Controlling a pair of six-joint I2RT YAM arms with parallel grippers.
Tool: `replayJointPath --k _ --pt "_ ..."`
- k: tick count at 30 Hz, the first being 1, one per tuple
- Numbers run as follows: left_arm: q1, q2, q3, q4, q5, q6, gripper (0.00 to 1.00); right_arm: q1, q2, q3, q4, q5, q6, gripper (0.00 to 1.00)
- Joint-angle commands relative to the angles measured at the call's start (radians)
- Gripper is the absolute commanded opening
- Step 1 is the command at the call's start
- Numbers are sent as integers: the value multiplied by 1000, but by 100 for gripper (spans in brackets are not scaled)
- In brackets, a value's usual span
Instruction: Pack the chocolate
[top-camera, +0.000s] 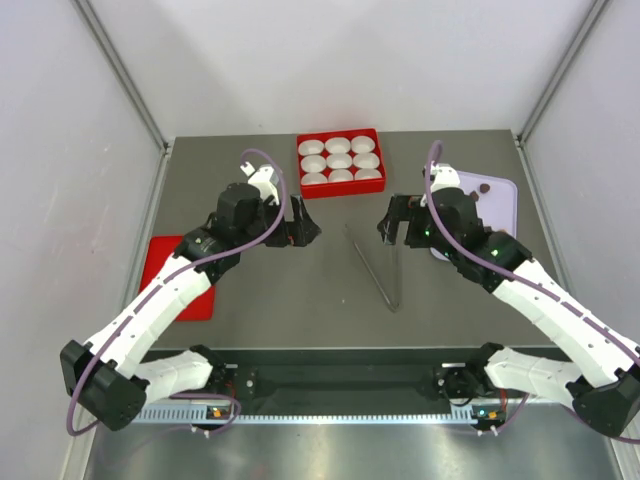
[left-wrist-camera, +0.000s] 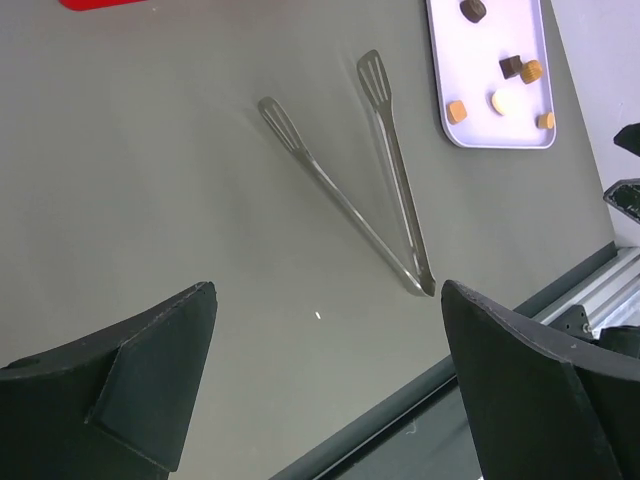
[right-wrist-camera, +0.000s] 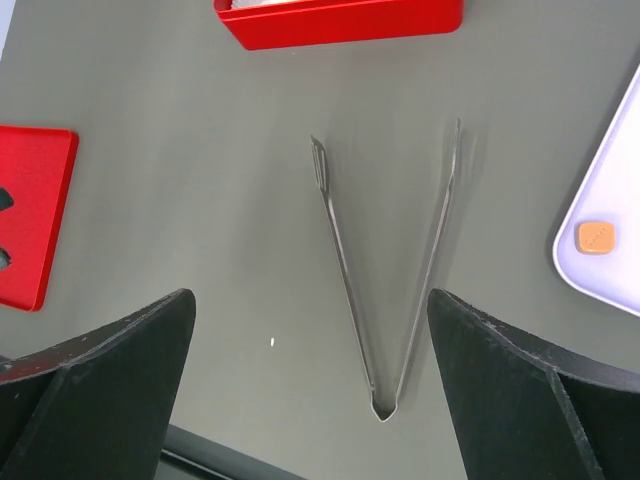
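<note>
Top external view: left gripper (top-camera: 307, 228) jaws wide apart, holding nothing; right gripper (top-camera: 389, 224) likewise spread, empty. Metal tongs (top-camera: 378, 268) lie on table (top-camera: 300, 300) between them, untouched. Chocolate (left-wrist-camera: 512, 67) sits on lavender tray (left-wrist-camera: 445, 60), far right

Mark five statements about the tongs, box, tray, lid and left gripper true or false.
1. The tongs lie on the table, held by nothing. True.
2. The red box holds nine white paper cups. True.
3. The left gripper is shut on a chocolate. False: it is open and empty.
4. The chocolates sit in the cups. False: those in view lie on the lavender tray.
5. The flat red lid lies right of the box. False: it lies on the left, partly under the left arm.
</note>
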Motion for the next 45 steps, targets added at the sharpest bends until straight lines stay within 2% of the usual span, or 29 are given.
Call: replayJointPath --k 1,6,10,14,18,29,37,45 --pt "0 -25 9 37 -1 23 99 12 -28 14 46 36 6 100" --pt "0 -43 5 19 -96 6 99 12 -6 34 28 34 -67 100" --pt "0 -57 15 -33 -237 -38 99 10 20 39 14 68 -110 100" --pt "0 -74 7 -37 -215 9 99 10 86 -8 17 119 -124 100" --pt "0 -98 -7 -55 -224 20 99 13 149 -64 23 79 -107 100" --pt "0 -190 -83 -21 -192 62 99 61 199 -298 216 71 -83 100" --pt "0 -176 -94 -12 -169 46 99 90 236 -375 342 62 -78 100" --pt "0 -179 -97 -15 -175 34 99 133 319 -404 409 148 -61 100"
